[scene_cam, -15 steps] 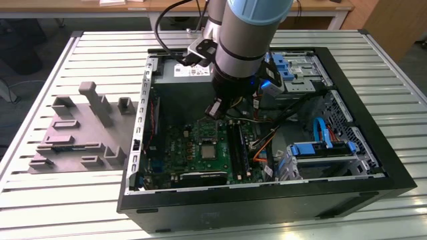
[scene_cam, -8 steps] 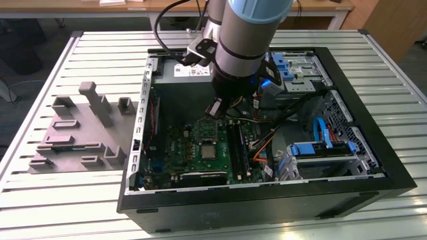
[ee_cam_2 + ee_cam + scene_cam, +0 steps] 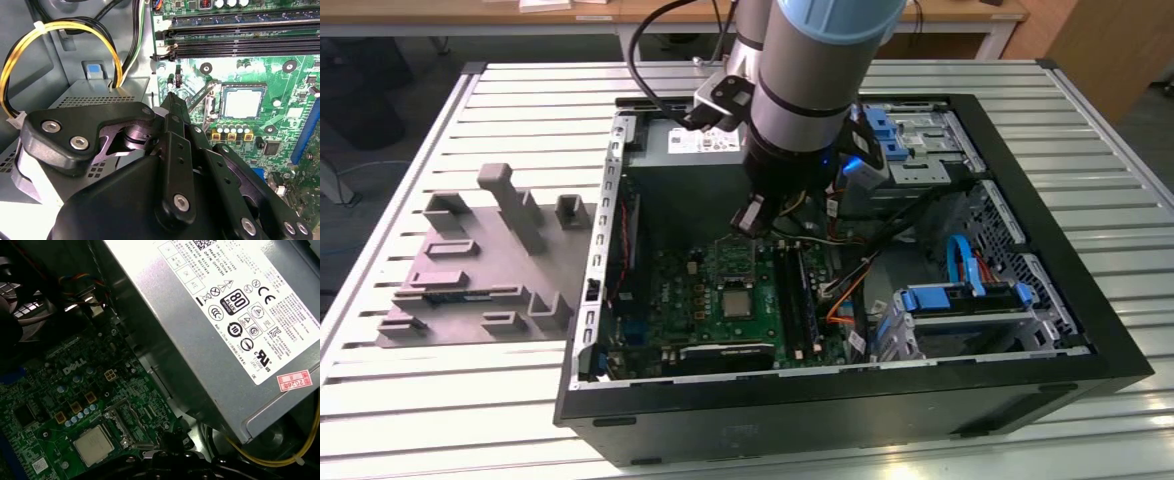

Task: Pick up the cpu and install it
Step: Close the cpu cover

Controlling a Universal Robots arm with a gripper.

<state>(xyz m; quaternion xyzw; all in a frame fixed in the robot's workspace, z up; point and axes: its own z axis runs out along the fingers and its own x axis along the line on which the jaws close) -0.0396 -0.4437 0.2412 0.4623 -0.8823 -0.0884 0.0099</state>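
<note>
The cpu (image 3: 738,303), a square chip with a silver-grey top, lies flat in the socket on the green motherboard (image 3: 707,330) inside the open computer case. In both wrist views the cpu (image 3: 242,102) (image 3: 93,446) sits level in its frame, with a hinged metal bracket (image 3: 201,100) swung up beside it. My gripper (image 3: 750,222) hangs above the board, a short way off the socket towards the power supply. Its black fingers (image 3: 172,100) meet at a narrow tip, shut with nothing between them. The gripper (image 3: 170,439) is clear of the chip.
A grey power supply (image 3: 225,315) and yellow cables (image 3: 20,65) lie close to the gripper. Memory slots (image 3: 240,45) run past the socket. Blue drive brackets (image 3: 961,298) stand at the case's right in the exterior view. A grey moulded tray (image 3: 480,270) rests on the slatted table left of the case.
</note>
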